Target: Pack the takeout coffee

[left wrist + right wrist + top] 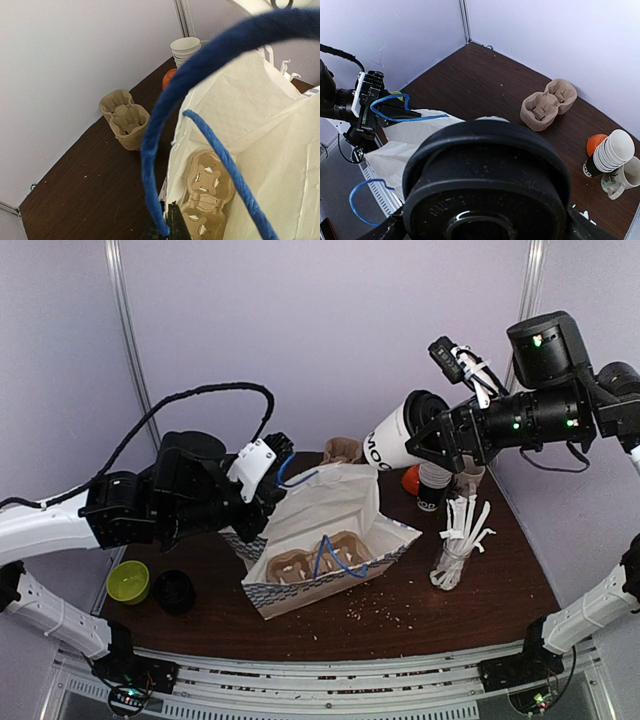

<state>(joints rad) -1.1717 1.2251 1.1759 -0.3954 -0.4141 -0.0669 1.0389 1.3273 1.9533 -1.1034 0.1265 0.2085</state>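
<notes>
The takeout coffee cup (pixel 393 443), white with a dark round lid (pixel 485 185), hangs tilted in the air above the bag's far side, with my right gripper (pixel 432 444) shut on it just below the lid. The lid fills the lower middle of the right wrist view. A brown two-hole carrier tray (pixel 318 560) lies at the bottom of the open checked paper bag (pixel 345 502); in the left wrist view the tray (pixel 207 190) shows through the bag's mouth. My left gripper (pixel 271 499) is shut on the bag's blue handle (pixel 150 165) and holds the mouth up.
A second pulp carrier (pixel 125 120) stands at the table's back. A stack of cups (pixel 432 490), an orange object (pixel 410 478) and a mug (pixel 625 177) sit at the back right. A glass of straws (pixel 455 558) stands right of the bag. A green lid (pixel 128 582) and a black lid (pixel 175 592) lie front left.
</notes>
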